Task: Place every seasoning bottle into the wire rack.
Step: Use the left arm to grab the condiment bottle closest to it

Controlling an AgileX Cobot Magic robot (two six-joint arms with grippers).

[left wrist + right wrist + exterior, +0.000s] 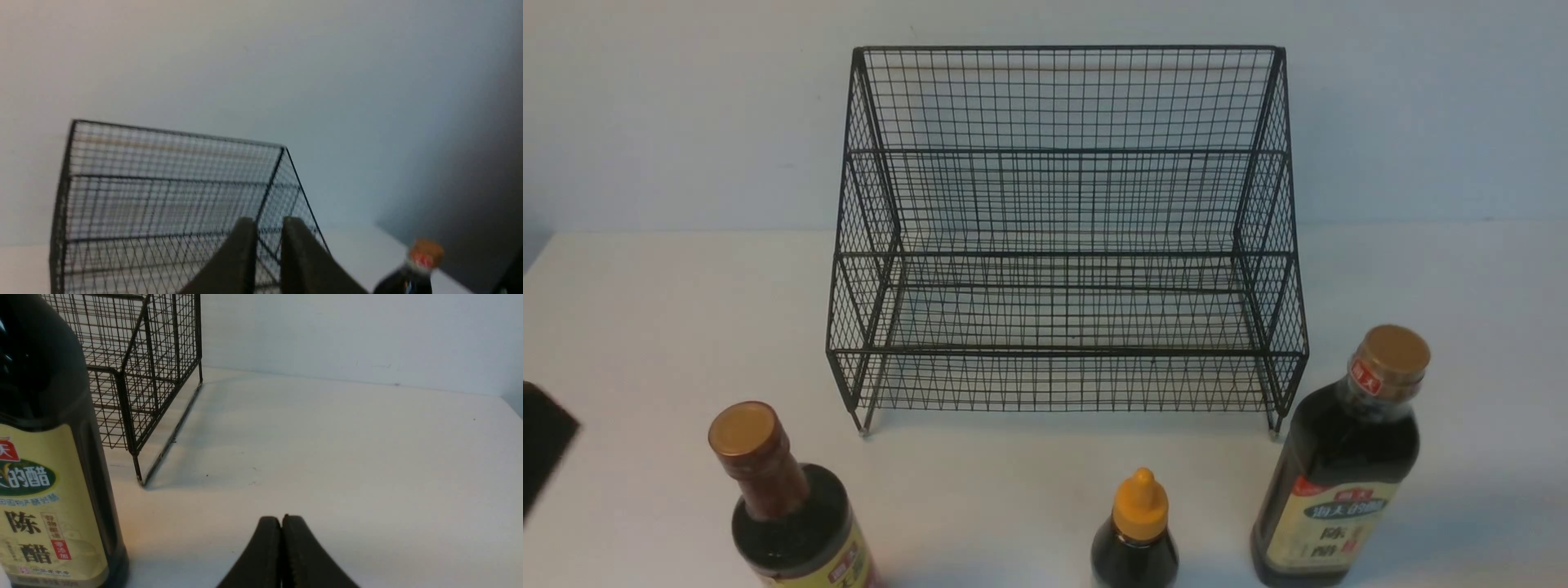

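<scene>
None of the three seasonings is racked yet. Nearest me stand the round brown-necked bottle [768,482] at 7 o'clock, the small orange-capped bottle [1137,523] at 6, and the squarish gold-capped bottle [1347,482] at 5. My right gripper [282,517], pressed closed and empty, sits near that last one; my left gripper [267,222] is slightly parted, holding nothing. Beyond, at 12 o'clock, the wire rack [1066,351] holds no bottles.

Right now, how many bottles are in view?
3, all standing in front of the rack, none in it: brown-necked bottle left, small orange-capped bottle middle, gold-capped bottle right.
</scene>
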